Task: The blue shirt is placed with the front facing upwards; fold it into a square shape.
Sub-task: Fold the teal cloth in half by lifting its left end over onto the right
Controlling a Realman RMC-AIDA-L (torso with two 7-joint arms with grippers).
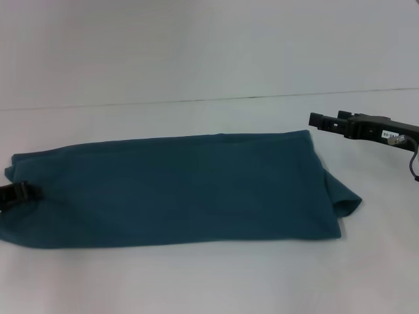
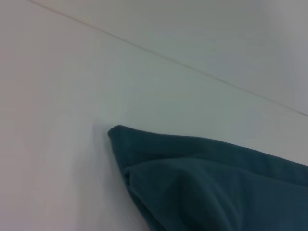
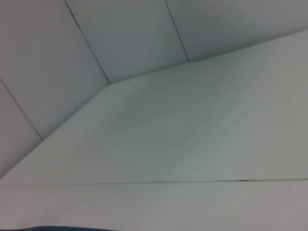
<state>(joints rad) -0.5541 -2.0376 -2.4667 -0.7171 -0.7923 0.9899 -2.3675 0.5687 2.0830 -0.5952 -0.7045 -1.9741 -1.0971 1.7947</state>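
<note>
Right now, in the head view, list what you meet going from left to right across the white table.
Left gripper at the picture's left edge, on the cloth's left end → dark teal-blue shirt folded into a long band on the white table → right gripper, raised beyond the shirt's right end.

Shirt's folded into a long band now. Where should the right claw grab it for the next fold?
Probably the blue shirt at its right end, by the near corner, coming in from the right. The band lies flat along the table, and a flap sticks out there. The right claw hovers just beyond that end; the left claw sits at the left end.
</note>
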